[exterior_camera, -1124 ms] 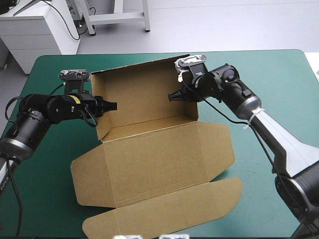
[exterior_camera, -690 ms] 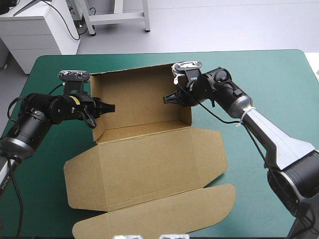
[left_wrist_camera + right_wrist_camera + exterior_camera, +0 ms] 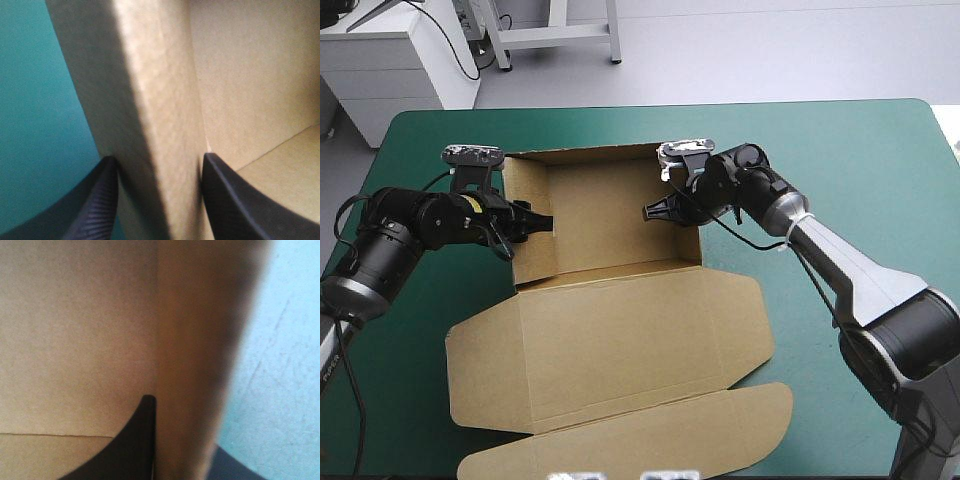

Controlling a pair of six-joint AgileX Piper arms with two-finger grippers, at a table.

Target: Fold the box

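Brown box (image 3: 610,330) sits mid-table on the teal-green cover (image 3: 840,150), tray walls raised, lid flat. The high view places each gripper at a side wall. Only the wrist views show the left gripper (image 3: 160,160) still open around its wall and the right gripper (image 3: 184,427) clamped across its wall.

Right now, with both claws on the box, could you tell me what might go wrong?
The left claw is still open around its wall, and the right claw pinches only one raised side wall of the box; a slip could let that wall drop flat. Nothing pins the flat lid, so uneven pulling may skew the whole sheet on the table.
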